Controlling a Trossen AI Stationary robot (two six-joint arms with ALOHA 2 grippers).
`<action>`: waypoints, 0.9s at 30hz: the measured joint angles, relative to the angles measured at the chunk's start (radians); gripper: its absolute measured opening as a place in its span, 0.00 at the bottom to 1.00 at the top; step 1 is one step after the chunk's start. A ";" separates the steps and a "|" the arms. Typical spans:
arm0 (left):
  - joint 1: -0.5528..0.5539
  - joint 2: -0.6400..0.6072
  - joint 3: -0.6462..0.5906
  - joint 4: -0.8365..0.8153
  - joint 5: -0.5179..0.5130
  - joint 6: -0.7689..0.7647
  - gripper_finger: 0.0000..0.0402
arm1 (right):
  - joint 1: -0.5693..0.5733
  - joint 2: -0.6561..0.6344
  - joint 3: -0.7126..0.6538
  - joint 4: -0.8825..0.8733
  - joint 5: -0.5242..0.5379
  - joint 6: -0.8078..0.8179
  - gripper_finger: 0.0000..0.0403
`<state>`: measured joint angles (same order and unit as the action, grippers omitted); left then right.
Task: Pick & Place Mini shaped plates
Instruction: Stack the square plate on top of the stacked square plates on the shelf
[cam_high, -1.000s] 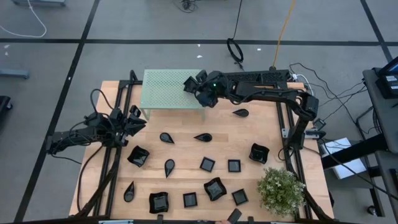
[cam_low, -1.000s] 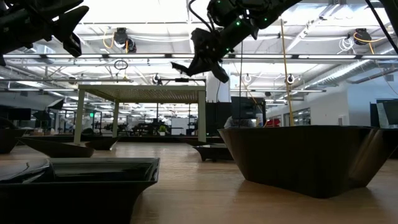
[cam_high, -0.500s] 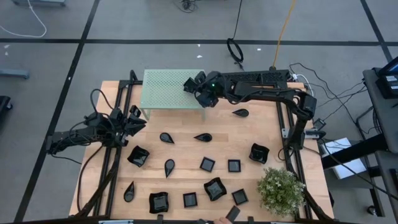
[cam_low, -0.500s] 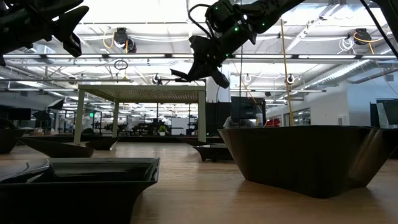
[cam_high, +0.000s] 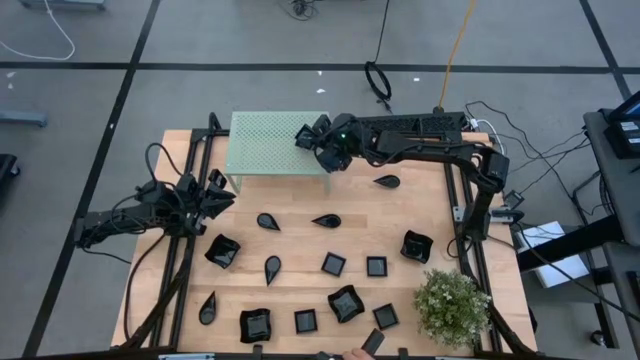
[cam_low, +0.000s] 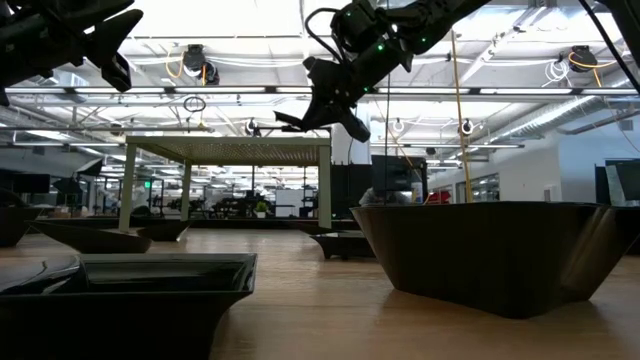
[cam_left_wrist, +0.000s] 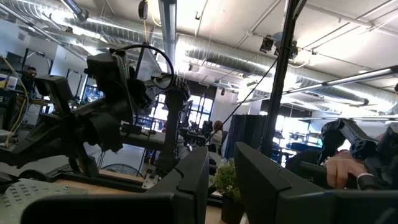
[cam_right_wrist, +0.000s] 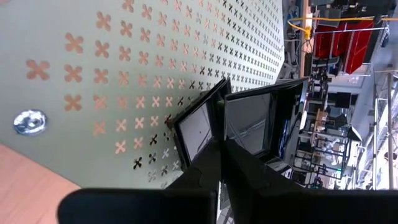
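Right tool (cam_high: 308, 137) sits above the right side of the green perforated platform (cam_high: 270, 150), fingers clamped on a small square plate (cam_right_wrist: 249, 124) by its edge; right wrist view shows the plate tilted on edge over the perforations, its far side hidden behind the fingers (cam_right_wrist: 199, 171). From above, that plate is only a dark patch at the fingertips. Left tool (cam_high: 217, 190) waits over the left edge of the bench (cam_high: 400, 215); fingers stand slightly apart, nothing between them in the left wrist view. Loose plates on the bench, counted from above: 5 teardrop ones, e.g. (cam_high: 387, 181), 4 small squares, e.g. (cam_high: 333, 263), 4 larger wavy-rimmed ones, e.g. (cam_high: 416, 245), plus one at the front edge (cam_high: 374, 343) partly cut off with what looks like a person's hand (cam_high: 352, 354) next to it. Potted plant (cam_high: 452, 305) at the front right corner. Low view is partly blocked by near plates.
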<state>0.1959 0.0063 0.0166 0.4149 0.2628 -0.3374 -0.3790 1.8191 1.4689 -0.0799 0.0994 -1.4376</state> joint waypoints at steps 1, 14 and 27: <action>0.000 0.000 0.000 0.000 0.000 0.000 0.20 | 0.000 0.000 0.000 0.000 0.000 -0.002 0.02; 0.000 0.000 0.000 0.000 0.000 0.000 0.20 | 0.000 0.000 0.000 0.000 0.000 -0.071 0.02; 0.000 0.000 0.000 0.000 0.000 0.000 0.20 | -0.003 0.000 0.000 0.019 0.005 -0.067 0.16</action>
<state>0.1959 0.0063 0.0166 0.4152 0.2630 -0.3371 -0.3818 1.8191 1.4685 -0.0613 0.1048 -1.5051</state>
